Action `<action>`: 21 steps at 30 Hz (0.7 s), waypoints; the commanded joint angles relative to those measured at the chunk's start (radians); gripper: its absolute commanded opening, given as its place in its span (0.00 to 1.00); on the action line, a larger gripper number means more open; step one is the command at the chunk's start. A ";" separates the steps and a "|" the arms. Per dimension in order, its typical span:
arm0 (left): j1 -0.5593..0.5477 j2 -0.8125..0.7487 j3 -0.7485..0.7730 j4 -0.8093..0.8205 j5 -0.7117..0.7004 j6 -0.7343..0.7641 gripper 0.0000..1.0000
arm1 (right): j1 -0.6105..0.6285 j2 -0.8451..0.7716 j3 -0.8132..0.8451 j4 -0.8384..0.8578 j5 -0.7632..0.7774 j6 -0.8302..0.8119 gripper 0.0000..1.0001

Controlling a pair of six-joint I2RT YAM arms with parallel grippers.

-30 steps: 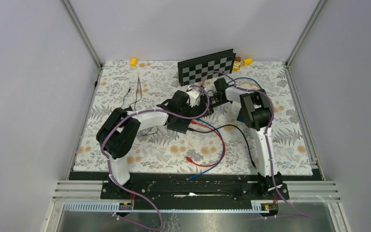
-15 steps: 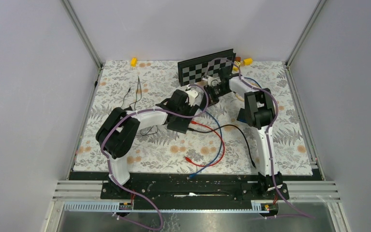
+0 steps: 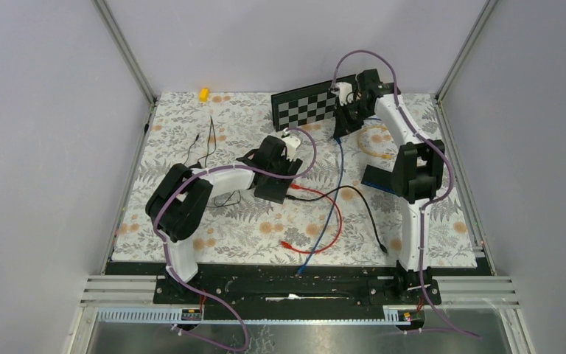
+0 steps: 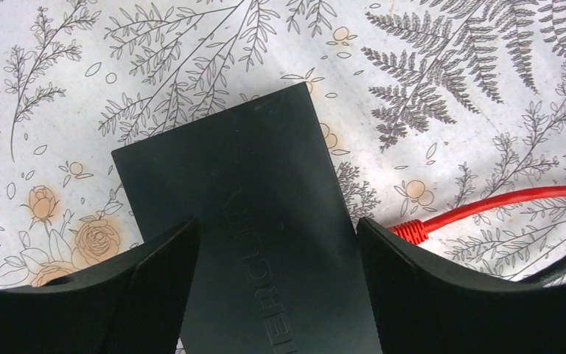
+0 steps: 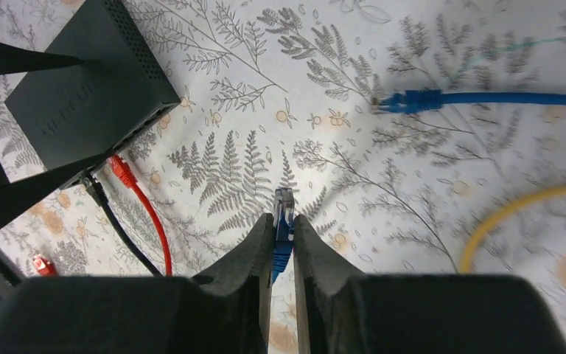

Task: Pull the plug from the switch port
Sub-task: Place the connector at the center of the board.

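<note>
Top external view: the right arm is seen stretched toward the upper right of the frame, beside the checkerboard. A blue cable is hung from it down to the lower middle of the floral mat. In the right wrist view the right gripper is pinched narrowly on the blue plug. The plug is held above the mat at the centre of the frame, well apart from the switch at the upper left. A red plug is seated at the switch's lower edge, and a black cable is run from just beside it. A second blue cable is laid across the upper right, and a yellow cable is curved at the right. In the left wrist view the left gripper is set wide astride the switch; whether its fingers are pressed on the sides cannot be told
</note>
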 commanded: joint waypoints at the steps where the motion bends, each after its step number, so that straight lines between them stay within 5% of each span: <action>1: 0.037 -0.008 -0.003 -0.096 -0.019 -0.005 0.79 | 0.001 -0.155 0.092 0.008 0.216 -0.052 0.00; 10: 0.042 -0.033 -0.001 -0.101 -0.013 -0.005 0.82 | -0.050 -0.214 0.181 0.041 0.253 0.030 0.00; 21: 0.068 -0.098 0.011 -0.090 0.077 -0.005 0.99 | -0.050 -0.201 0.379 0.087 0.147 0.138 0.00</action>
